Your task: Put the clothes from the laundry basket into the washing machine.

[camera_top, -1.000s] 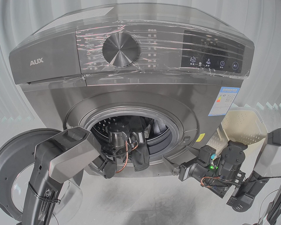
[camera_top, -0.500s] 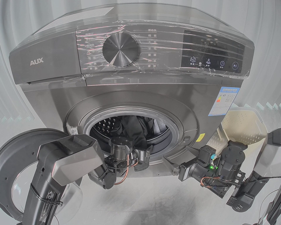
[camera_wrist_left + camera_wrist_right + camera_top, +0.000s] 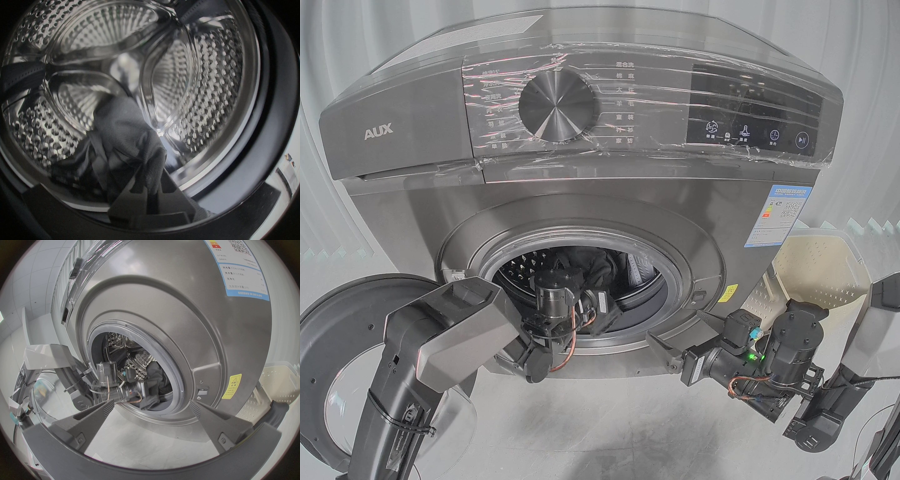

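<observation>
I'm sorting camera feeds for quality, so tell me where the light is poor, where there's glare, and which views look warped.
Head view: streaky glare on the plastic wrap over the washing machine, whose top bows outward. Left wrist view: dim, with bright glints on the drum, so the dark garment reads poorly. Right wrist view: strong fisheye curve on the machine front, black corners.

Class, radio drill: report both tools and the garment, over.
Left tool shut on dark garment, inside drum mouth. Right tool open, empty, outside. Nothing in the way.
</observation>
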